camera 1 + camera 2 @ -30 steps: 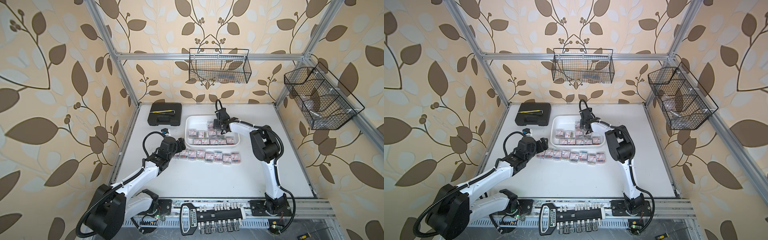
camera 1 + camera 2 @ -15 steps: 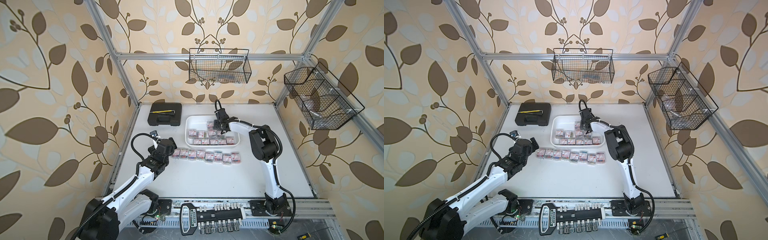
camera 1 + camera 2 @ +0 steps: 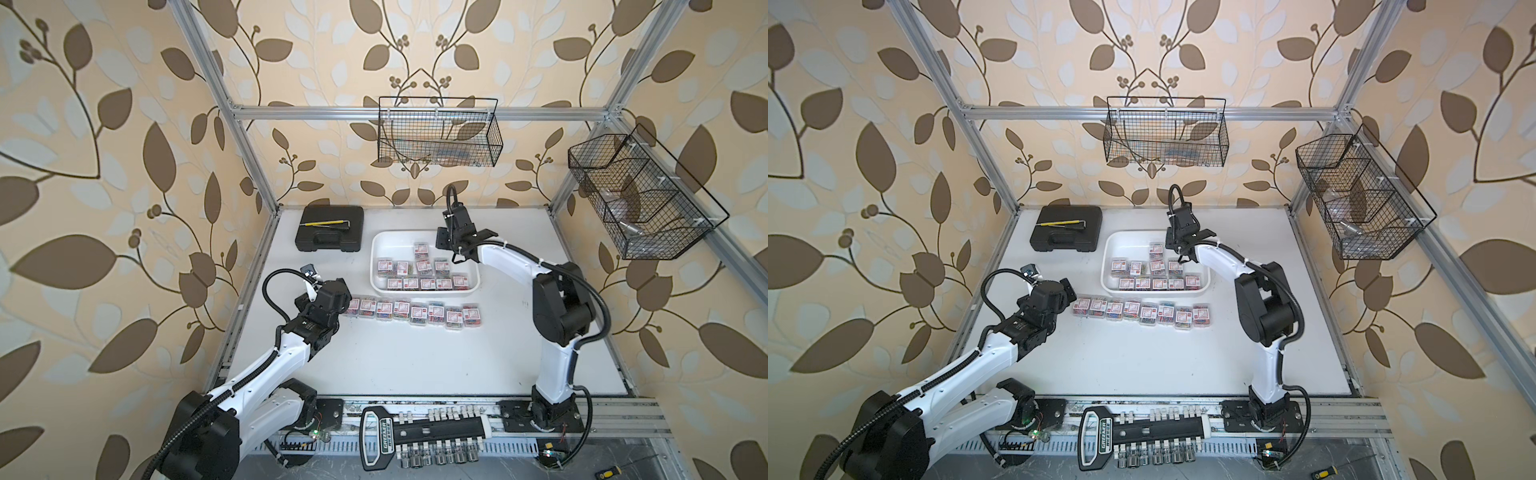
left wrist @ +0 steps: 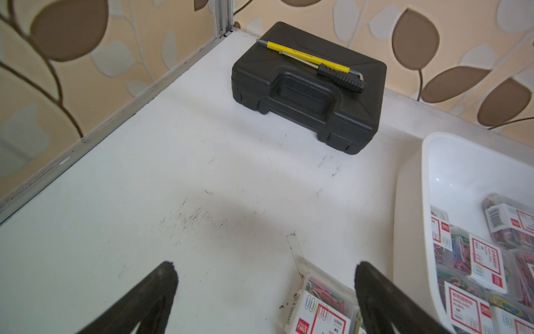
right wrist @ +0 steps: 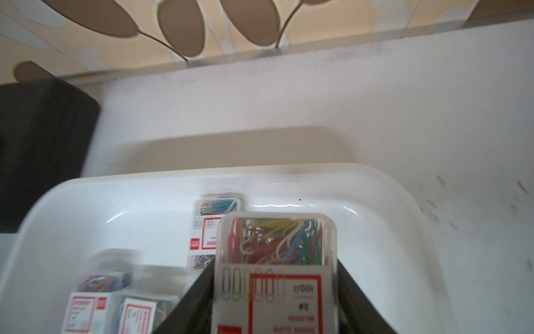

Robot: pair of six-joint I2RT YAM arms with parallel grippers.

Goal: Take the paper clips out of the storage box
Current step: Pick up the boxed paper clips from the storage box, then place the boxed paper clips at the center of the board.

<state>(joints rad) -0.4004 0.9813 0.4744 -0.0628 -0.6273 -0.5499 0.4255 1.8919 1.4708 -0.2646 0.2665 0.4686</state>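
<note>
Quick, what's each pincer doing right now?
Left pincer: open, empty.
Right pincer: closing on a box of paper clips.

walled on three sides in cream wallpaper (image 3: pixel 124 124) printed with brown and pale leaves. framed by aluminium rails (image 3: pixel 316 111). held a black wire basket (image 3: pixel 438 141) on the back rail and a second wire basket (image 3: pixel 640 199) at the side. stood on a scuffed white tabletop (image 3: pixel 415 361), with grey mottled floor (image 3: pixel 332 471) beyond the front edge. lit softly, evenly.
</note>
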